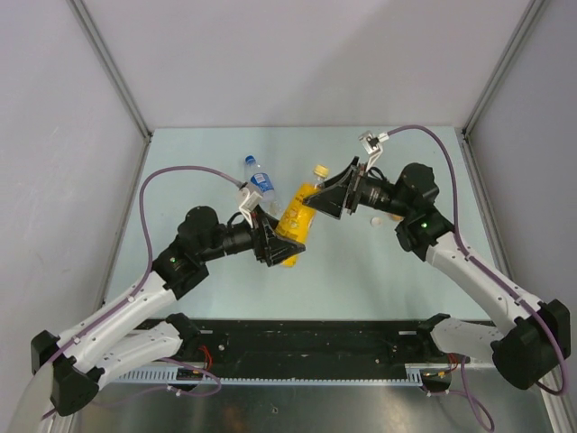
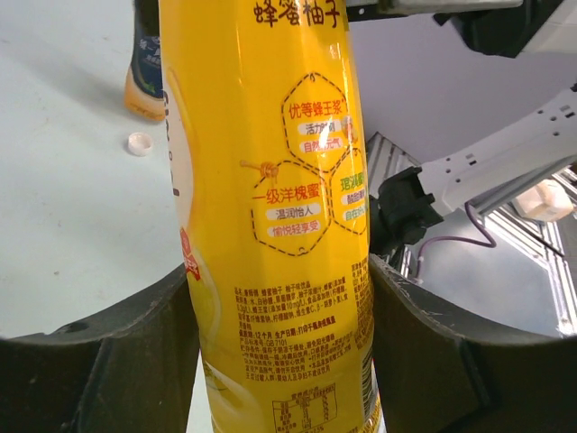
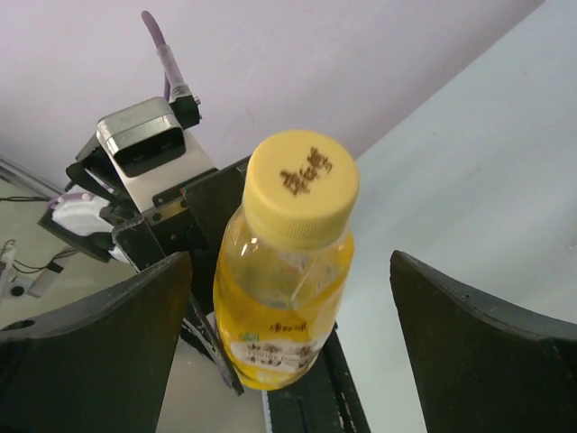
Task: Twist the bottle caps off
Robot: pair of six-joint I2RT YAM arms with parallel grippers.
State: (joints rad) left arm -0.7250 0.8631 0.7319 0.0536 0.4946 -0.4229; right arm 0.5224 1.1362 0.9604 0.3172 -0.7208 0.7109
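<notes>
My left gripper (image 1: 273,236) (image 2: 279,271) is shut on the lower body of the yellow bottle (image 1: 296,221) (image 2: 270,207), holding it off the table and tilted. The bottle's yellow cap (image 1: 319,170) (image 3: 302,185) sits on its neck. My right gripper (image 1: 332,194) (image 3: 288,262) is open, its jaws standing wide to either side of the bottle's shoulder just below the cap, touching nothing. A clear bottle with a blue label (image 1: 260,180) and a blue cap (image 1: 250,161) lies behind my left gripper. The orange bottle (image 2: 144,63) stands by a loose whitish cap (image 1: 376,221) (image 2: 138,142) on the table.
Pale walls with metal corner posts (image 1: 113,68) close in the table on the left, back and right. A black rail (image 1: 306,338) with the arm bases runs along the near edge. Purple cables (image 1: 171,176) loop above both arms.
</notes>
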